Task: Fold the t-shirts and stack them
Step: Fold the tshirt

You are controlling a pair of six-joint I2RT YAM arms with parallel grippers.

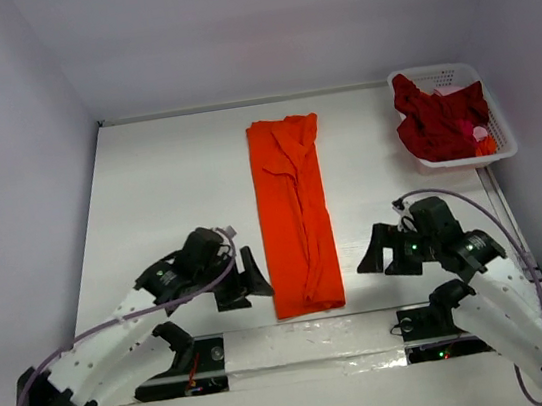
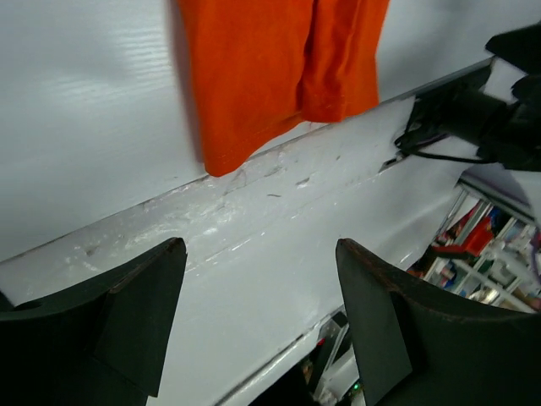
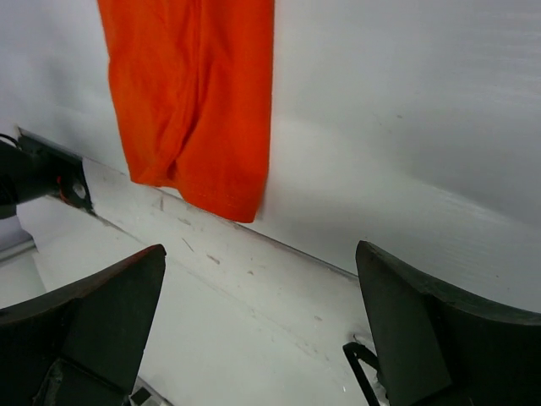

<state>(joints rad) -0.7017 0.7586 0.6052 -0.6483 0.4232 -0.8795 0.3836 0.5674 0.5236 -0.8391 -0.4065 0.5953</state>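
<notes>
Mid-fold on orange t-shirt point(image 1: 295, 215), long strip down middle of counter point(image 1: 149, 200); left pincer point(image 1: 245, 284), right pincer point(image 1: 384, 253) agape, empty, flanking near hem. Next, likely: pinch near corners, fold away.

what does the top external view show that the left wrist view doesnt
Only the top view: the white basket holding crimson shirts at the far right, and the whole folded length of the orange shirt. Only the left wrist: cluttered shelves past the near edge of the table. Both: that shirt's near hem and the left gripper, jaws open, empty.
</notes>
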